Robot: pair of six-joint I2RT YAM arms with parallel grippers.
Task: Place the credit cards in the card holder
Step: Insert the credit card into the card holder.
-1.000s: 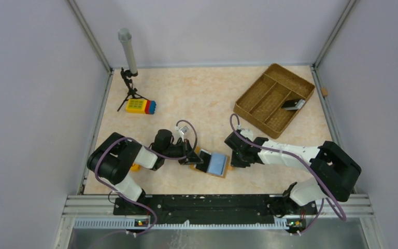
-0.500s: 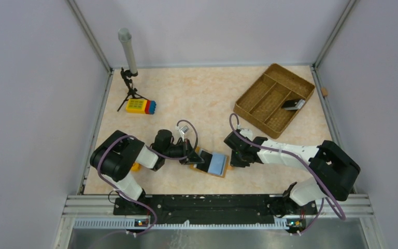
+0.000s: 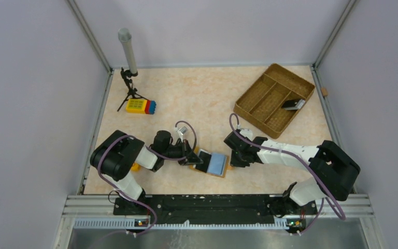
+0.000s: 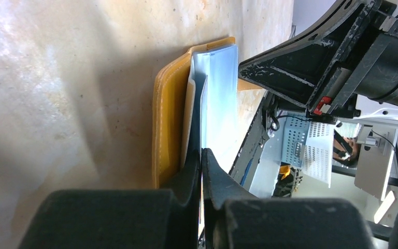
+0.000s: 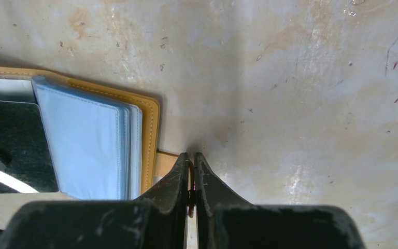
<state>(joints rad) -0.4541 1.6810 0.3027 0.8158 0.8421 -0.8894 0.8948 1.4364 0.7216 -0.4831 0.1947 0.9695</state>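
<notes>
The orange-tan card holder (image 3: 223,172) lies open on the table between my arms, with light blue plastic leaves (image 3: 217,163) inside. My left gripper (image 3: 193,157) is shut on the edge of a dark card (image 3: 203,156) and holds it at the holder's left half. In the left wrist view my gripper (image 4: 201,153) pinches the card (image 4: 199,111) edge-on against the leaves (image 4: 222,98) and orange cover (image 4: 167,124). My right gripper (image 3: 231,161) is shut on the holder's snap tab (image 5: 165,163); its tips (image 5: 192,154) sit beside the cover's edge (image 5: 151,129).
A brown woven compartment tray (image 3: 261,93) stands at the back right with another black card (image 3: 293,104) in it. A yellow-red-blue toy block (image 3: 140,106) and a small tripod with a grey tube (image 3: 128,52) stand at the back left.
The dark card in my left gripper has not moved at the holder and looks the same. Both arms have hardly moved.
</notes>
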